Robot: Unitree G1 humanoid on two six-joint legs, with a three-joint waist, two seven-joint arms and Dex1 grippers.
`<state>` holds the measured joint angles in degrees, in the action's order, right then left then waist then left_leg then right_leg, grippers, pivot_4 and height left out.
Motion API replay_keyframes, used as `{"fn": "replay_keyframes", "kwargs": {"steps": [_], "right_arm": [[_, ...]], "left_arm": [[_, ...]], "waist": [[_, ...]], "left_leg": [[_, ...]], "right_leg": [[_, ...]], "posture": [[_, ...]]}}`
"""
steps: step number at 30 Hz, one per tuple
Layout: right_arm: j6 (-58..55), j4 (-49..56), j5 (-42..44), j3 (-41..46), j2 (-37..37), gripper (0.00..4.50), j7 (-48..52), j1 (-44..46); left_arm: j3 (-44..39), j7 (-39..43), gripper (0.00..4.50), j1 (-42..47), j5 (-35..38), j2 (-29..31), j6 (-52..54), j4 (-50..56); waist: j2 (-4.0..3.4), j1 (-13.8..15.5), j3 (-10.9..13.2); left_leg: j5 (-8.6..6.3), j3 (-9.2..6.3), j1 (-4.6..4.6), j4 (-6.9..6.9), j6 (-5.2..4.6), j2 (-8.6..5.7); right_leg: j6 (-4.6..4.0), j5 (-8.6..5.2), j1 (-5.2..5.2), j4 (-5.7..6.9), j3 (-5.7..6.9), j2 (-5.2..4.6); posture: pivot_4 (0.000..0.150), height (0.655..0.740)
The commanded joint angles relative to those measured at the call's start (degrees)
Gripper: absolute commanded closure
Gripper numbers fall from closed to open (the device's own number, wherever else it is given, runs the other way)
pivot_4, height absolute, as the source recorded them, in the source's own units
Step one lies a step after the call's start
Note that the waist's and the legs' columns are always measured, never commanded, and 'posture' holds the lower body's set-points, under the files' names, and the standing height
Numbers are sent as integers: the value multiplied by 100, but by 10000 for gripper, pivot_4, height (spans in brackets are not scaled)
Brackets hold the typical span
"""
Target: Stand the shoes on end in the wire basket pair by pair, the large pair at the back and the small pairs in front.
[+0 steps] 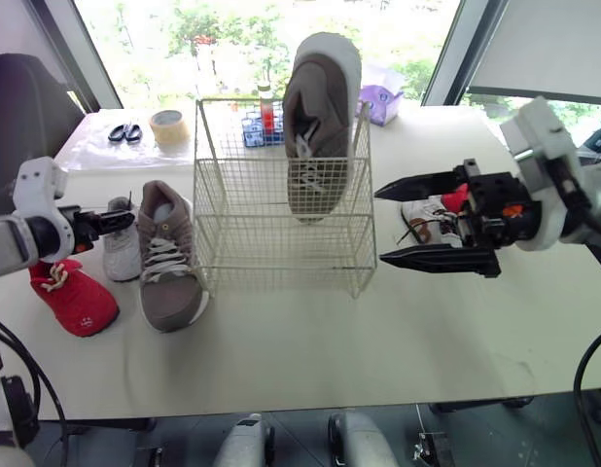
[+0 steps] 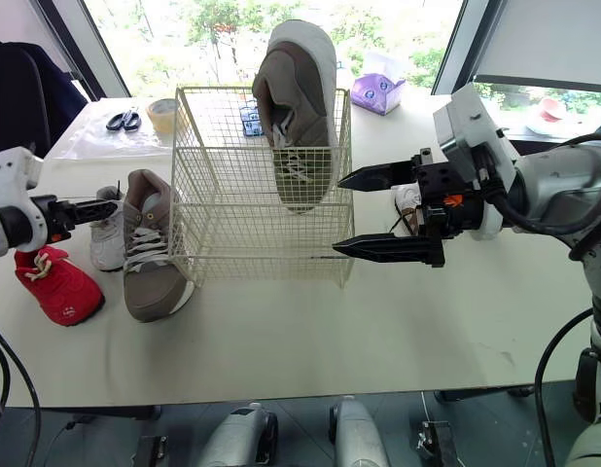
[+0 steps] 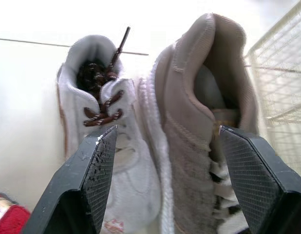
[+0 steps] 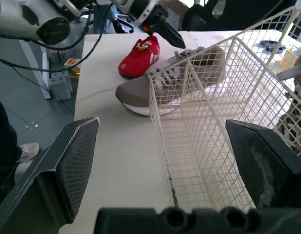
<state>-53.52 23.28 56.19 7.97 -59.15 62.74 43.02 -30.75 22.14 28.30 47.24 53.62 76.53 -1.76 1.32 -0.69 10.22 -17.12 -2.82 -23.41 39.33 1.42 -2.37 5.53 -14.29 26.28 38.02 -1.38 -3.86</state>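
In the middle of the frame, on the table [image 1: 378,341], the wire basket [image 1: 242,243] holds one big brown shoe [image 1: 318,126] standing on end at its right side. The second brown shoe [image 1: 169,258] lies flat just left of the basket, with a little white shoe [image 1: 121,251] and a little red shoe [image 1: 72,297] further left. My left gripper [image 1: 125,220] is open by those shoes; my right gripper [image 1: 381,225] is wide open and empty, right of the basket.

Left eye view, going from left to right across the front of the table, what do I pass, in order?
Red shoe → white shoe → grey shoe lying flat → basket → right pincer, open.
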Motion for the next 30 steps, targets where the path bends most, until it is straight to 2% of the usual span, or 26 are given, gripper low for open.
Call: {"fn": "replay_keyframes", "kwargs": {"steps": [1, 5, 9, 14, 19, 23, 26, 30], "right_arm": [[128, -20, -48, 67, -19, 0, 93, 103], [155, -63, -65, 7, 18, 0, 140, 174], [176, -84, -90, -51, 84, 0, 148, 233], [102, -1, -28, -33, 90, 0, 107, 283], [12, 101, 70, 74, 81, 0, -3, 253], [-10, 161, 113, 109, 102, 0, -91, 191], [-24, 189, 144, 132, 104, 0, -151, 164], [-48, 232, 178, 177, 100, 0, -220, 109]], "left_arm": [[-663, 400, 11016, -544, 408, -67, 85, 646], [-819, 295, 11016, -778, 454, -301, 57, 850], [-533, 218, 11016, -786, 202, -540, -258, 730], [102, 220, 11016, -570, -260, -669, -620, 264], [593, -13, 11016, 14, -787, -719, -751, -636], [903, 228, 11016, 340, -852, -764, -700, -905], [1131, 290, 19512, 515, -976, -749, -596, -1063], [1006, 282, 37909, 634, -1021, -740, -569, -1140]], "waist": [[0, -4, 0], [1, 28, 0], [1, 14, -1], [1, 11, -1], [1, 19, -1], [0, 17, -2], [0, 53, -4], [-3, 84, -7]], "left_leg": [[-1, 1, 0, -1, -1, 1], [-15, -4, 1, -1, -27, 2], [-16, -4, 3, -1, -29, 2], [-16, -4, 2, -1, -28, 2], [-16, -5, 3, -1, -29, 2], [-16, -5, 5, -1, -28, 2], [-15, -8, 5, -1, -29, 1], [-15, -8, 8, -1, -29, 1]], "right_leg": [[0, 0, 1, -1, 0, 0], [-2, 1, -5, 1, 5, 0], [-4, 2, -7, 0, 7, 0], [-4, 2, -6, 0, 7, 1], [-4, 2, -6, 1, 9, 2], [-4, 2, -7, 5, 9, 2], [-4, 3, -10, 6, 12, 2], [-5, 3, -13, 7, 12, 2]], "posture": [[1500, 7400], [1500, 7400], [1500, 7400], [1500, 7400], [1500, 7400], [1500, 7400], [1500, 7400], [1500, 7400]]}}
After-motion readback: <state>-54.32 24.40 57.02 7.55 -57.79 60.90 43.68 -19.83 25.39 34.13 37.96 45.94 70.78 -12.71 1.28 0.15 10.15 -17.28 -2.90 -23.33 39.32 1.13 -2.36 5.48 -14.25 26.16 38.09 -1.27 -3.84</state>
